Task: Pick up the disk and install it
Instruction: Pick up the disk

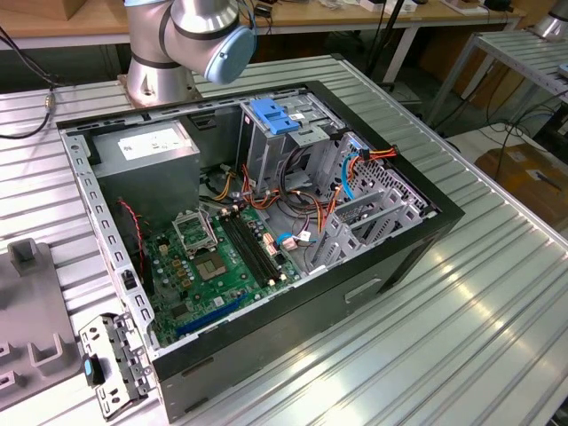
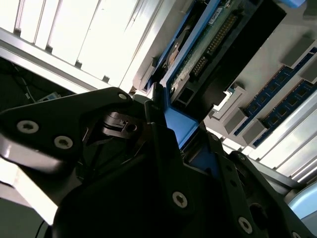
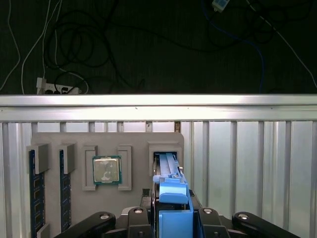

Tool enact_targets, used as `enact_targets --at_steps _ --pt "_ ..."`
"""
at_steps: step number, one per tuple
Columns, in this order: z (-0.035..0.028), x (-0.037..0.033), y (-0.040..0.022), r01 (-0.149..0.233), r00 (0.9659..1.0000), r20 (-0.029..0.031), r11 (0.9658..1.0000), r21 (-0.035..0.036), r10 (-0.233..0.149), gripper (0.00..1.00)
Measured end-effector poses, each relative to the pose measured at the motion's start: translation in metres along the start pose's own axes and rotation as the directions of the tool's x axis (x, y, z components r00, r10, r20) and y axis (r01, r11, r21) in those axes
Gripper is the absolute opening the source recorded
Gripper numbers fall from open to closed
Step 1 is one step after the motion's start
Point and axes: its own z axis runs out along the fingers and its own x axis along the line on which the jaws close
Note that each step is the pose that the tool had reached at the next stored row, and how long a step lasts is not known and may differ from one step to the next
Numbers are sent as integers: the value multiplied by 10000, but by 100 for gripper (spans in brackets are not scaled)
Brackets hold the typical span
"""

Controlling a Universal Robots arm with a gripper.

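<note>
In both wrist views my gripper (image 3: 172, 207) (image 2: 181, 130) is shut on the disk (image 3: 171, 184) (image 2: 205, 47), one finger on each side of its bright blue carrier rail. The disk stands on edge, dark with a green circuit board face. Its far end is at the slot of a grey holder tray (image 3: 163, 148) that lies on the ribbed metal table. The open computer case (image 1: 266, 222) lies on its side in the exterior view, with a metal drive cage (image 1: 266, 155) under a pale-blue latch plate (image 1: 273, 115).
The tray also holds a processor chip (image 3: 106, 170) and memory sticks (image 3: 32, 191). Beyond the table edge (image 3: 158, 101) cables lie on a dark floor. Inside the case are a green motherboard (image 1: 213, 262), red and orange cables (image 1: 311, 200) and a power supply (image 1: 146, 155). The arm's base (image 1: 164, 62) stands behind the case.
</note>
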Motion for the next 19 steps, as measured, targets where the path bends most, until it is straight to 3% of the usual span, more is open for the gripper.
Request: enact_targets --at_steps 10,19 --pt "-98 -2 -2 -1 10000 -1 10000 -1 1 37" --pt "-264 -6 -5 0 10000 -1 10000 -2 0 37"
